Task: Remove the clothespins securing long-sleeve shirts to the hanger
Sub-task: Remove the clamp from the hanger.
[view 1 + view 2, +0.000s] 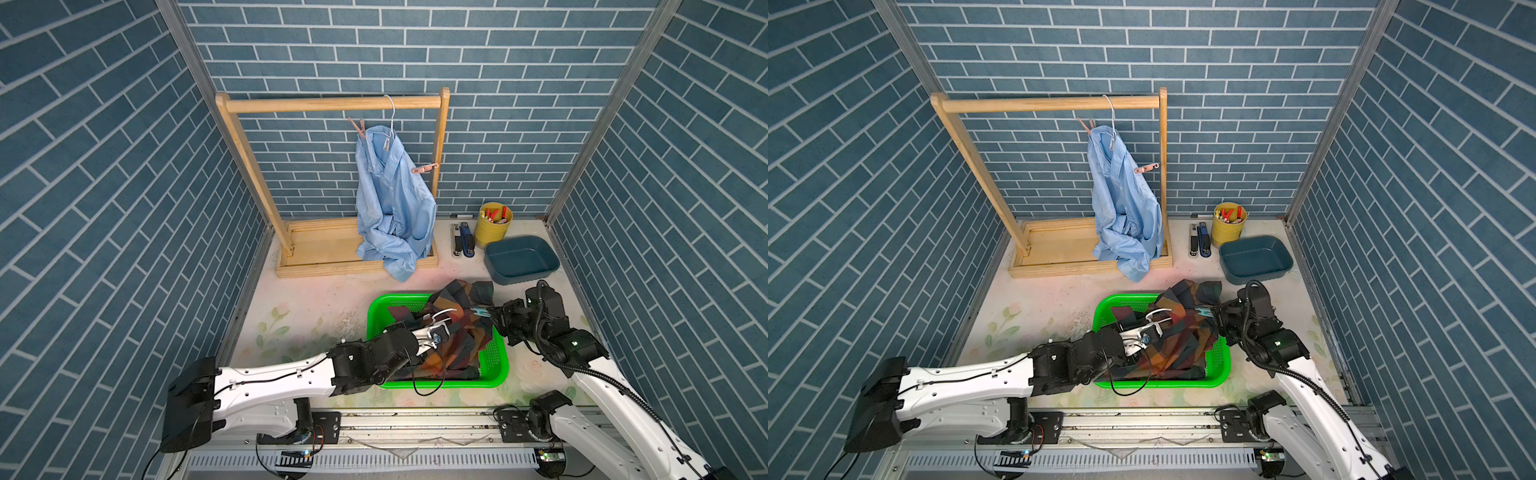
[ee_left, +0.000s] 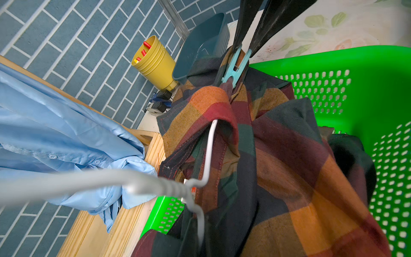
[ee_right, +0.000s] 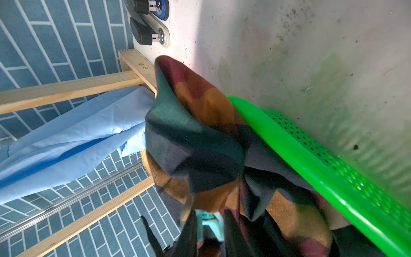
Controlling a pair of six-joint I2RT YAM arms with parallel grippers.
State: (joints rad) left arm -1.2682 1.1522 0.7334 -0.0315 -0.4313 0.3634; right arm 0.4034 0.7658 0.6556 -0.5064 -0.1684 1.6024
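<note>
**Squeeze the teal clothespin fully, then pull it straight off**

The left claw (image 1: 436, 332) is clamped on the white hanger (image 2: 209, 151), holding the plaid shirt (image 2: 278, 155) over the green basket (image 1: 496, 361). At the basket's 2 o'clock corner, the right claw (image 2: 242, 51) pinches the handle ends of the teal clothespin (image 2: 236, 66), which bites a bunched fold of that shirt. Whether its mouth has opened I cannot tell. Press both handles evenly and keep the hanger steady. Then draw the clothespin away toward 3 o'clock along its own length, so no cloth snags. At 12 o'clock on the desk (image 1: 324, 299), the blue shirt (image 1: 390, 199) hangs on the rack (image 1: 311, 104) with two pink clothespins (image 1: 358, 126) on it.
</note>
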